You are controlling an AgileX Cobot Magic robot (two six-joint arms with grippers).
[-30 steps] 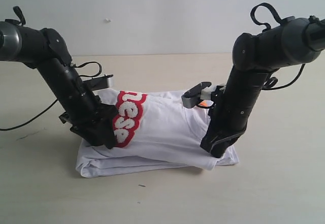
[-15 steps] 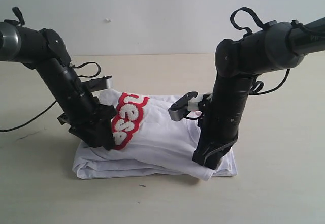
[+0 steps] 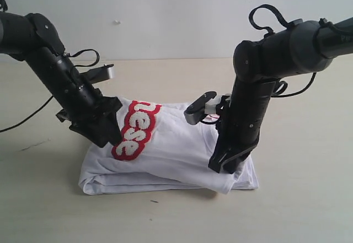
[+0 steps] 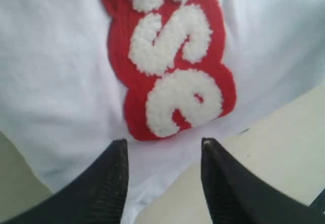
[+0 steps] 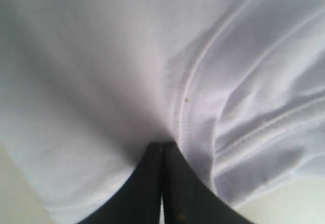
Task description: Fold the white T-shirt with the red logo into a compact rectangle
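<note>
Exterior, shirt: folded white T-shirt (image 3: 176, 149) at mid-table (image 3: 298, 204), red logo (image 3: 135, 130) toward its 9 o'clock side.
Exterior, grippers: left gripper (image 3: 107, 138) at the shirt's 9 o'clock edge, right gripper (image 3: 227, 167) at 4 o'clock.
Left wrist, jaws: about half open, near the logo's end.
Right wrist, jaws: pressed together, tips against a hem.

white T-shirt (image 3: 176, 149): matt cloth | red logo (image 4: 172, 71): fuzzy pile | table (image 3: 303, 210): smooth matt

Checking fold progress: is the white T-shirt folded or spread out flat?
Folded. The white T-shirt lies as a compact bundle, with stacked layers showing along its near edge and the red logo on top.
</note>
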